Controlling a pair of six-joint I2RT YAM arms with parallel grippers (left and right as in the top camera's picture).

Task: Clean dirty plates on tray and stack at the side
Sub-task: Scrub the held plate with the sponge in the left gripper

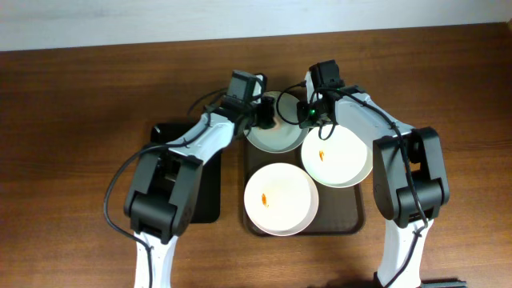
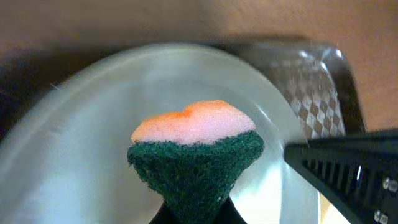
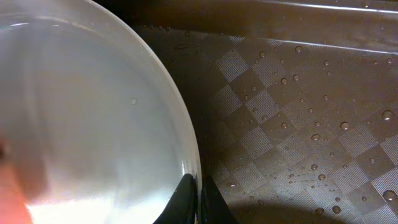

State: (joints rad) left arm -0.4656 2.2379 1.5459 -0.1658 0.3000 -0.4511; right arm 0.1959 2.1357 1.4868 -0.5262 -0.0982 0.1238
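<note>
Three white plates lie on the dark brown tray (image 1: 352, 216). The far plate (image 1: 272, 138) is tilted, and my right gripper (image 1: 306, 114) is shut on its rim (image 3: 186, 149). My left gripper (image 1: 264, 114) is shut on a green and pink sponge (image 2: 196, 146) held against this plate's face (image 2: 81, 143). The right plate (image 1: 340, 156) and the near plate (image 1: 280, 198) each carry a small orange smear near the middle.
A smaller black tray (image 1: 204, 196) lies left of the brown tray under my left arm. The brown tray's checkered floor (image 3: 292, 124) is wet with droplets. Bare wooden table (image 1: 72, 144) lies all around.
</note>
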